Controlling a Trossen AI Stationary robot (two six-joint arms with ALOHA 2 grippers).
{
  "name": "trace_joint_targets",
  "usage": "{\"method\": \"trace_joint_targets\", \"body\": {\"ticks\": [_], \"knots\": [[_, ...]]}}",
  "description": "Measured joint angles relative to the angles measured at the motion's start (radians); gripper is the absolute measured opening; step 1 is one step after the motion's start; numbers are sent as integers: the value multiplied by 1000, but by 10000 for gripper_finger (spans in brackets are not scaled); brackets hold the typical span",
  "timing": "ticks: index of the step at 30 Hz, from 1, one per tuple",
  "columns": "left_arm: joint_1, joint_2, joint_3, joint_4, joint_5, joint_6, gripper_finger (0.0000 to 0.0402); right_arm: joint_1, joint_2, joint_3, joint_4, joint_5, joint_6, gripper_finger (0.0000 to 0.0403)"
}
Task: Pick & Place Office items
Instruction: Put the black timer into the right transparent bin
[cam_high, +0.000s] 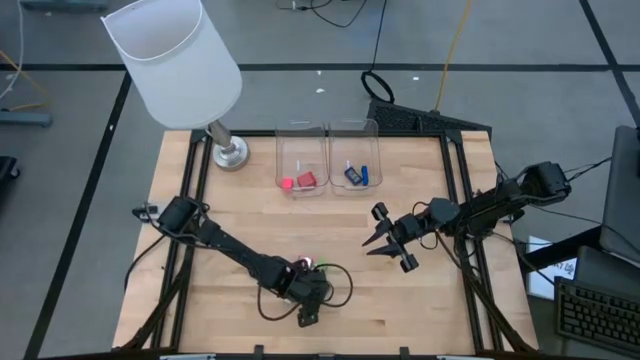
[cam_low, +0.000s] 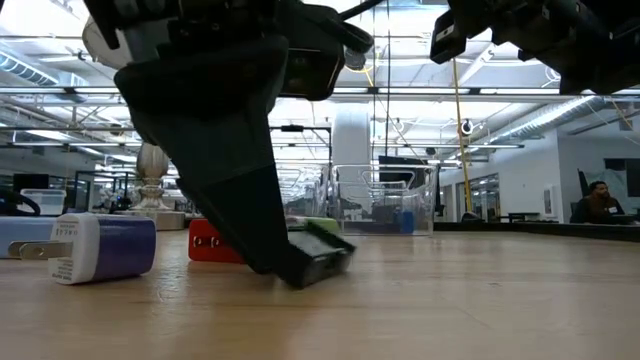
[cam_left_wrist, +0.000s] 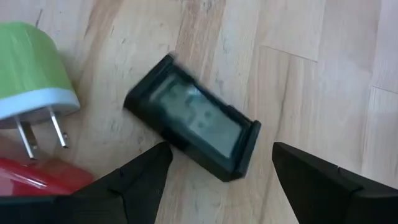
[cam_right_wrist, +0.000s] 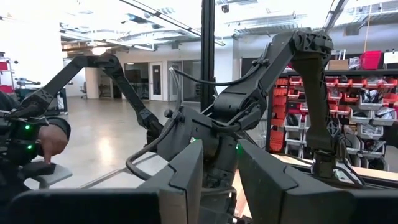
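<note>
On the wooden table (cam_high: 420, 310) near its front edge lies a small black piece (cam_left_wrist: 193, 124) with a greenish face. Beside it lie a green-and-white plug (cam_left_wrist: 31, 68) and a red piece (cam_left_wrist: 37, 180). A blue-and-white plug (cam_low: 100, 248) lies on its side farther off. My left gripper (cam_left_wrist: 221, 149) points steeply down over the black piece, open, with one finger on each side of its nearer end. My right gripper (cam_high: 375, 245) hovers over the table's right half with a narrow gap between its fingers (cam_right_wrist: 186, 180) and nothing in it. My left gripper has one fingertip (cam_left_wrist: 158, 155) right at the black piece's long edge (cam_left_wrist: 171, 140); I cannot tell whether it touches. The other fingertip (cam_left_wrist: 286, 155) stands clear of the piece. In the low view the piece (cam_low: 325, 258) looks tilted beside the finger.
Two clear bins stand at the table's far middle: the left one (cam_high: 300, 150) holds red pieces (cam_high: 300, 182), the right one (cam_high: 355, 150) blue ones (cam_high: 357, 174). A white-shaded lamp (cam_high: 175, 60) stands on its foot at the far left. A cable loops beside my left gripper (cam_high: 335, 285).
</note>
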Motion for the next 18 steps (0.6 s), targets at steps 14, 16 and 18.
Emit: {"method": "trace_joint_targets", "body": {"ticks": [14,16,18], "knots": [[10,-26,-6,48,-131,-232,294,0,0,0,-1,2,0,91],[8,-26,-6,48,-169,-240,294,0,0,0,-1,2,0,91],[3,-26,-5,51,-192,-258,294,0,0,0,-1,2,-2,91]]}}
